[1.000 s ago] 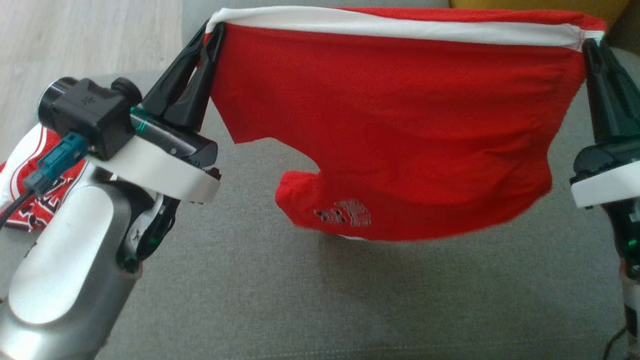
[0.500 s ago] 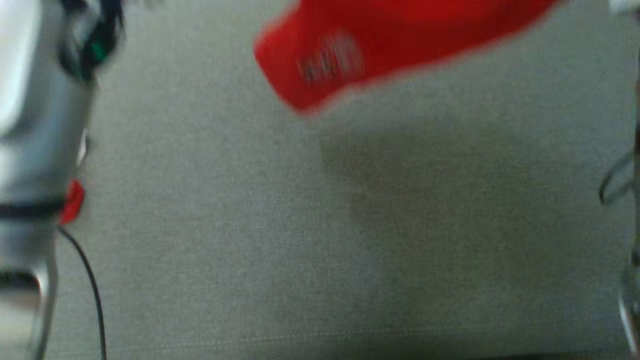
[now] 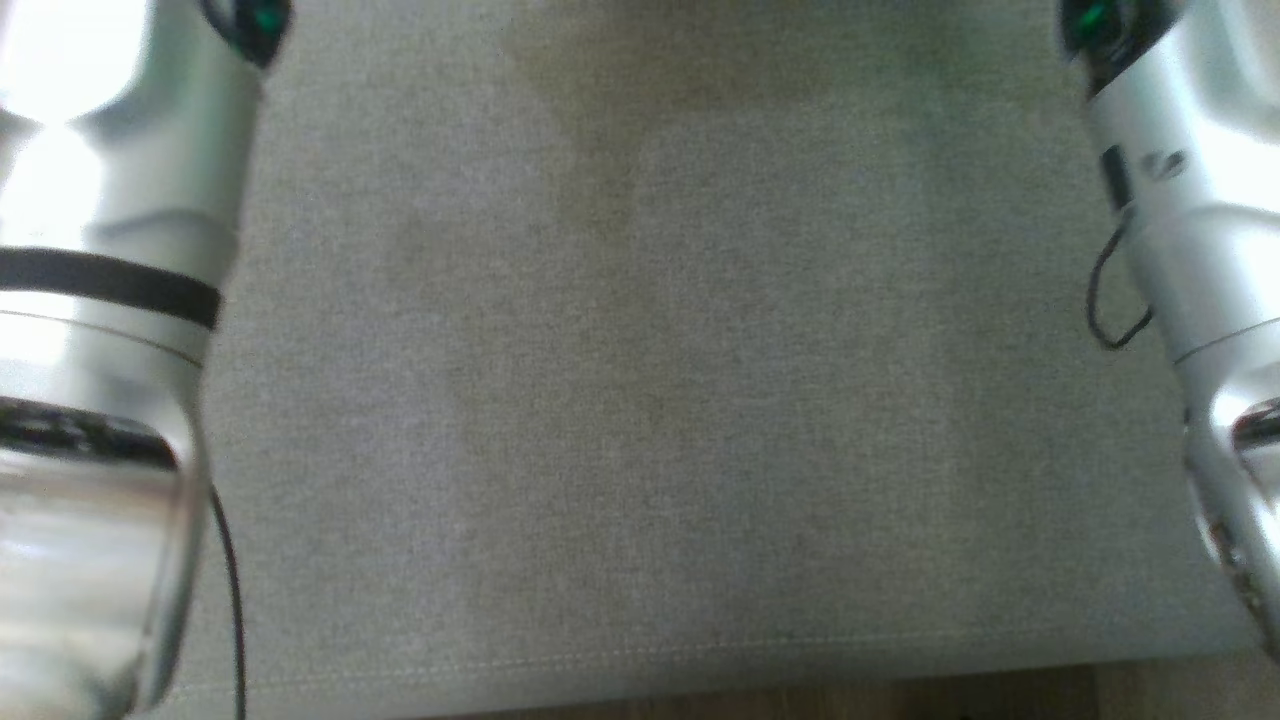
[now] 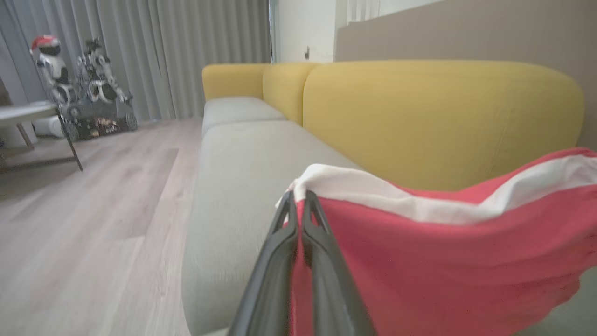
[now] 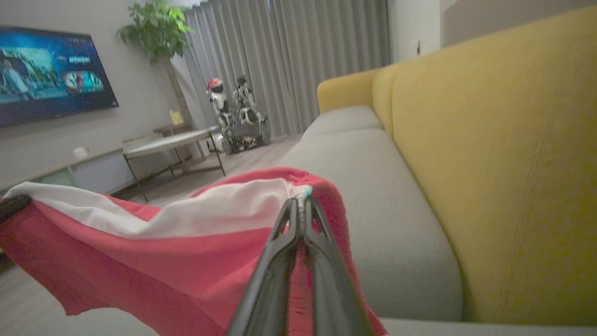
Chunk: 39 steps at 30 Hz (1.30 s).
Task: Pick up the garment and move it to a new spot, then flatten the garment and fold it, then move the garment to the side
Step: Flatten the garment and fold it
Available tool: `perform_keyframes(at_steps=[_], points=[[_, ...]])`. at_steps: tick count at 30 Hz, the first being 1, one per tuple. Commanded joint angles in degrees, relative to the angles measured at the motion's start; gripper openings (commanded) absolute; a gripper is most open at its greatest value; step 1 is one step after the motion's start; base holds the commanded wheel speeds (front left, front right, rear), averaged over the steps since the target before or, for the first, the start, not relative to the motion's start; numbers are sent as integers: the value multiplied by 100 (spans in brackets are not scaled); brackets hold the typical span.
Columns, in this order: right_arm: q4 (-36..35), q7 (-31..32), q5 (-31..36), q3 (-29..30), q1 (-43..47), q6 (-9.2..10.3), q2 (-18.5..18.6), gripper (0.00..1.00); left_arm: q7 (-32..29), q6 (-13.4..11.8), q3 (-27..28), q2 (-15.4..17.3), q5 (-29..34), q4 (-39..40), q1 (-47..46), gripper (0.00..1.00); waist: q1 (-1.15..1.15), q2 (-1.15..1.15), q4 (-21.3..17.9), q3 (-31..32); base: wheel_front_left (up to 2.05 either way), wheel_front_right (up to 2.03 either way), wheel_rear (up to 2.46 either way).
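Observation:
The garment (image 4: pixel 443 256) is red with a white band along its top edge and hangs stretched in the air between my two grippers. In the left wrist view my left gripper (image 4: pixel 298 198) is shut on one upper corner of the garment. In the right wrist view my right gripper (image 5: pixel 301 203) is shut on the other upper corner of the garment (image 5: pixel 154 252), by a small tag. The head view looks down on the grey seat cushion (image 3: pixel 650 400), with my pale left forearm (image 3: pixel 100 300) and right forearm (image 3: pixel 1190 220) at its edges.
The yellow sofa backrest (image 4: pixel 433 112) rises behind the grey seat (image 4: pixel 242 158). Wooden floor (image 4: pixel 84 219) lies beside the sofa. A low table (image 5: pixel 168 144), a television (image 5: pixel 51 74), a plant (image 5: pixel 154 28) and another robot (image 5: pixel 238 112) by the curtains stand farther off.
In the head view my arms have swung forward, so the hanging garment and both grippers have slid out of its top edge. Only the forearms and seat remain in it.

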State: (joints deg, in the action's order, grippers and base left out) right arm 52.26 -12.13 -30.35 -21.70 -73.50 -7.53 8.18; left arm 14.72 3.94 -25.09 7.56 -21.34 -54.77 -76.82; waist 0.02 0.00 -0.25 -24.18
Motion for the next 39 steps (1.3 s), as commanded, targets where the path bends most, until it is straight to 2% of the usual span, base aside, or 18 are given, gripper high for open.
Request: perform_keyframes(at_steps=[1,4,7,13,18,21,22,27,33,39], points=[[95,-79,-103,-164,-133,4,-170,0,26,-32,173,81,-38,-38,-45,0,-2,0,21,-148,0,0,0],[512,-127,-275,-439,-71,4,-233,0,27,18,244,-63,-92,-349,160,0,-2,0,33,-299,0,0,0],[641,-193,-456,-715,52,4,-213,0,27,78,354,-131,-149,-471,339,0,-2,0,47,-372,0,0,0],[145,-280,-759,-1050,704,4,9,0,27,159,720,-109,-236,-153,912,0,-2,0,-5,-248,0,0,0],[-726,-284,-721,-699,2097,4,260,0,28,137,1047,-124,-65,810,2200,0,-2,0,20,286,0,0,0],[-1195,-285,-644,-534,3069,4,294,0,28,129,1140,-136,136,1509,3142,0,-2,0,27,580,0,0,0],[-1195,-285,-644,-534,3069,4,294,0,28,129,1140,-136,136,1509,3142,0,-2,0,27,580,0,0,0],[-1816,-285,-438,-173,4460,4,311,0,28,88,1171,-112,450,2567,4639,0,-2,0,48,1034,0,0,0],[-2543,-71,-239,192,5928,4,306,0,28,-139,1230,34,645,3570,6082,0,-2,0,80,1500,0,0,0],[-3742,510,113,746,7367,4,137,0,-159,-460,1278,182,641,4517,7355,0,-2,0,48,1910,0,0,0]])
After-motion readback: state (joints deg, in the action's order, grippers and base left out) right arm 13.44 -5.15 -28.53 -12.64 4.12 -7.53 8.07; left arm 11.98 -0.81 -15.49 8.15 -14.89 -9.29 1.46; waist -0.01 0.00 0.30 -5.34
